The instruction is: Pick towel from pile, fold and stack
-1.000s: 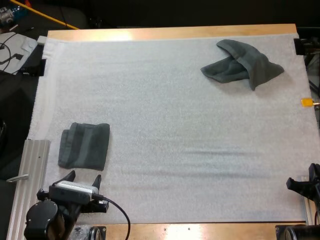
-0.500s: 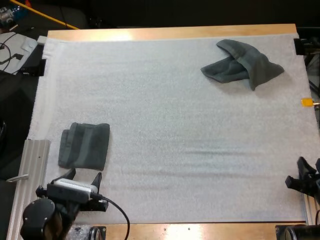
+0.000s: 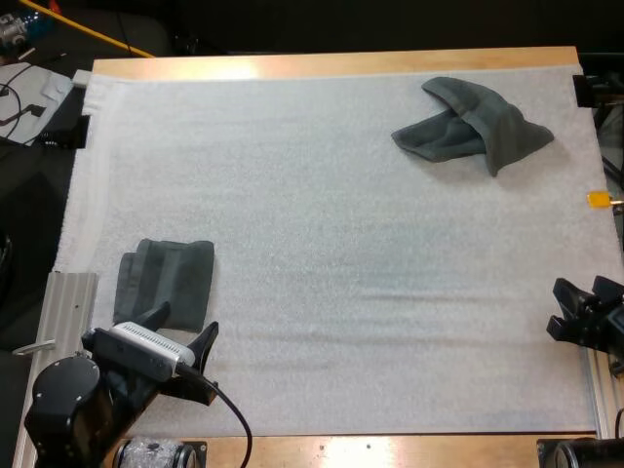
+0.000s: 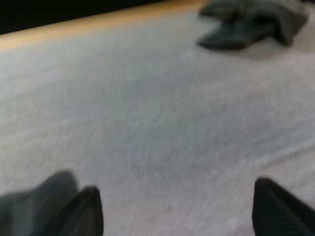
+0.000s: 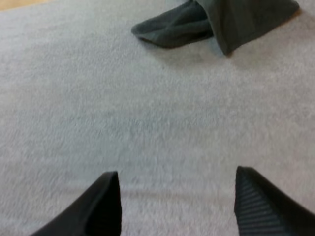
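Step in hand, as I judge it: fetch the crumpled towel (image 3: 473, 134) from the far right corner of the white mat (image 3: 322, 244). Both pincers are spread and empty, left gripper (image 3: 182, 327) at the mat's near left corner, right gripper (image 3: 561, 308) at its near right edge, so the right is better placed and should pinch a raised fold rather than press into the mat. Towel is dark grey-green and bunched, one flap draped over a lower lobe; a folded towel (image 3: 164, 283) lies flat at the mat's near left.

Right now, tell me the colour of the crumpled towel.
The crumpled towel is plain dark grey-green, clearest in the high view.
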Tool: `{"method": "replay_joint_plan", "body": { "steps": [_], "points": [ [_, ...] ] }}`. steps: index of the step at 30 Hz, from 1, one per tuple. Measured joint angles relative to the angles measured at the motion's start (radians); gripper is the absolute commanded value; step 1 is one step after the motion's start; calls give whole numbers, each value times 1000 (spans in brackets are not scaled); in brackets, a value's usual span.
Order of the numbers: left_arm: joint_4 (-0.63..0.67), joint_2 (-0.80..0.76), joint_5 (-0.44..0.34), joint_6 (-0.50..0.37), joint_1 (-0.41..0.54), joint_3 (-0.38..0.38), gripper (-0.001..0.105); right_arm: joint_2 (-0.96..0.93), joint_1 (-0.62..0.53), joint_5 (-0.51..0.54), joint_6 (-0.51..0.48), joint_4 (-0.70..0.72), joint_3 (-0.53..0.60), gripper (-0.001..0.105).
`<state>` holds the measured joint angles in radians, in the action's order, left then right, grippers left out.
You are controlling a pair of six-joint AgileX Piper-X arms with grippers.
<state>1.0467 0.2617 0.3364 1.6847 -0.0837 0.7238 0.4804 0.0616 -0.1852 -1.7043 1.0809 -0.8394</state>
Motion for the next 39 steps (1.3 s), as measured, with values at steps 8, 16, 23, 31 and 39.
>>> {"method": "replay_joint_plan", "body": {
  "steps": [8, 16, 23, 31, 39],
  "points": [
    [-14, 72, 49, 0, -81, 72, 63, 58, 0, -106, -28, 11, -78, 51],
    [-39, 116, 69, 0, -127, 94, 63, 149, 0, -140, -24, -34, -98, 51],
    [-40, 140, 78, 0, -137, 100, 62, 358, 0, -100, 49, -216, -95, 51],
    [-40, 142, 78, 1, -137, 100, 63, 484, 0, -58, 112, -358, -103, 51],
    [-40, 142, 78, 5, -137, 100, 63, 727, 0, 12, 184, -558, -109, 51]
  ]
}}
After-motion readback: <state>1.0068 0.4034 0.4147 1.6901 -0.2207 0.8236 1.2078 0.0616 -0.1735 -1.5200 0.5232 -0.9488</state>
